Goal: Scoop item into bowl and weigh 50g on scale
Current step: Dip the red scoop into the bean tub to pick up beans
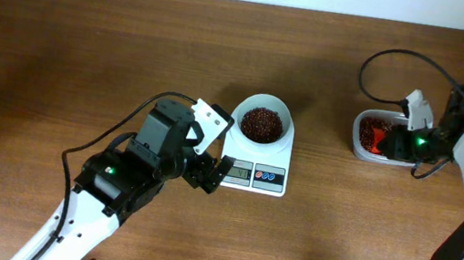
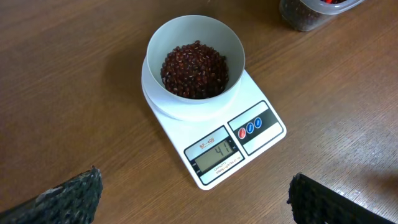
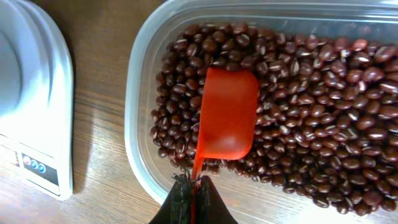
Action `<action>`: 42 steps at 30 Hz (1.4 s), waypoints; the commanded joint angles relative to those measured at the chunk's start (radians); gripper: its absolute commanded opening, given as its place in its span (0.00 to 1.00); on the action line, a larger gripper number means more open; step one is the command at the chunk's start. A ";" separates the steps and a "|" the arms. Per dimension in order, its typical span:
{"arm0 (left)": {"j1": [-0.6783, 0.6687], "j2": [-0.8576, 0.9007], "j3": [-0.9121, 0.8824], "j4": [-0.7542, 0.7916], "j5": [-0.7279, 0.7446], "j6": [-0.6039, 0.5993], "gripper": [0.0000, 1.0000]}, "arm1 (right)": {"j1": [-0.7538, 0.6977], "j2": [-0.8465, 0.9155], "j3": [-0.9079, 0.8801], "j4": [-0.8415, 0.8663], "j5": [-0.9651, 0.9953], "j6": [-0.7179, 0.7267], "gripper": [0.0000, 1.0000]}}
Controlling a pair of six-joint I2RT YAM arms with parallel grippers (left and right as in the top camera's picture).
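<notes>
Right tool (image 3: 194, 198) is clenched on the thin handle of the red scoop (image 3: 227, 112), and the scoop's cup lies on the red-brown beans (image 3: 323, 106) in the clear plastic tub (image 3: 138, 93). The cup looks empty to me, smooth red inside with no beans showing. How far its front lip digs into the pile, I cannot tell.

Left tool (image 2: 199, 202) hangs spread wide with nothing in it, raised over the worktop (image 2: 74, 93), just in front of the scale (image 2: 180, 134).

The white bowl (image 2: 186, 31) sits on the scale's platform with a good heap of beans in it. The display (image 2: 214, 151) reads what looks like 41, so I judge we are short of target and need a small top-up.

What matters for the carry is that the bowl lies to the left of the tub, well apart from it, across bare worktop. The scoop's long axis runs roughly across that way, handle at the tool and cup toward the back. The left arm is nearer the bowl, but the right one has the scoop.

From the right wrist I get only part of the scale at the left, with a bit of the bowl on it. Overhead, the digits are too small to read. The tub is cut off in the left wrist view.
</notes>
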 commanded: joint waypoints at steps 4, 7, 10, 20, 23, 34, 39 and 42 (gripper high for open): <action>-0.005 -0.001 -0.005 0.002 -0.004 -0.009 0.99 | -0.110 0.016 0.000 0.016 -0.206 -0.008 0.04; -0.005 -0.001 -0.005 0.002 -0.004 -0.009 0.99 | -0.159 0.061 -0.003 0.015 -0.280 -0.008 0.04; -0.005 -0.001 -0.005 0.002 -0.004 -0.009 0.99 | -0.164 0.103 -0.003 0.006 -0.298 -0.008 0.04; -0.005 -0.001 -0.005 0.002 -0.004 -0.009 0.99 | -0.164 0.118 -0.006 0.005 -0.357 -0.021 0.04; -0.005 -0.001 -0.005 0.002 -0.004 -0.009 0.99 | -0.164 0.118 -0.006 0.010 -0.432 -0.037 0.04; -0.005 -0.001 -0.005 0.002 -0.004 -0.009 0.99 | -0.254 0.163 -0.006 -0.003 -0.447 -0.035 0.04; -0.005 -0.001 -0.005 0.002 -0.004 -0.009 0.99 | -0.275 0.206 -0.006 -0.024 -0.559 -0.035 0.04; -0.005 -0.001 -0.005 0.002 -0.004 -0.009 0.99 | -0.284 0.206 -0.006 -0.027 -0.621 -0.037 0.04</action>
